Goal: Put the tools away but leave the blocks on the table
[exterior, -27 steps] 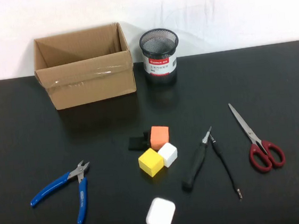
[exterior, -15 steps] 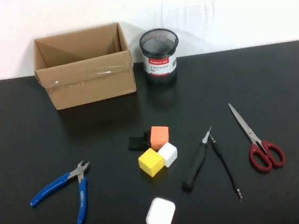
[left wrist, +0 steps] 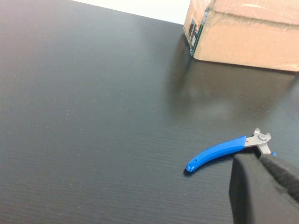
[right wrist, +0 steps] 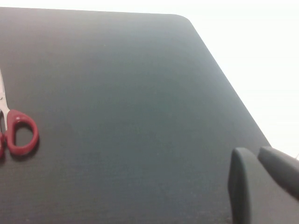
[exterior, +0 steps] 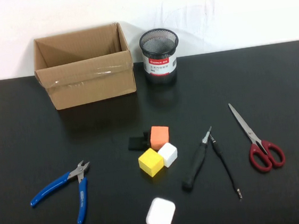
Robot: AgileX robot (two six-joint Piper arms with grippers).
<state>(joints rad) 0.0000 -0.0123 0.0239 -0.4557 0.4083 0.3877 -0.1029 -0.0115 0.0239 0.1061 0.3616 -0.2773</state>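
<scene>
Nothing has moved since the earlier high views: every tool and block lies just where it did, and neither arm has come into that view, so the task reads as not yet begun. The pliers (exterior: 66,187) lie at about 8 o'clock on the table (exterior: 274,77), handles spread, well apart from the rest. The blocks sit at the centre: orange (exterior: 159,136) touching the white cube (exterior: 168,154) and yellow (exterior: 151,162), with the black piece (exterior: 137,142) against orange's 9 o'clock side. The white case (exterior: 160,213) lies alone at 6 o'clock. The screwdriver (exterior: 196,164) and the thin rod (exterior: 226,168) lie at about 4 o'clock, their tips nearly meeting and their far ends splayed apart; the scissors (exterior: 258,142) lie closed at 3 o'clock. At 11 o'clock stands an open cardboard box (exterior: 84,67), with a mesh cup (exterior: 159,56) just beside it at 12; either could take the tools. The left gripper (left wrist: 266,186) is closed and empty, hovering near the pliers' handle in its wrist view. The right gripper (right wrist: 261,184) is likewise closed on nothing, over bare table with the scissors' red loops well off to one side. Both must open before any pick; the pliers look like the nearest first target.
</scene>
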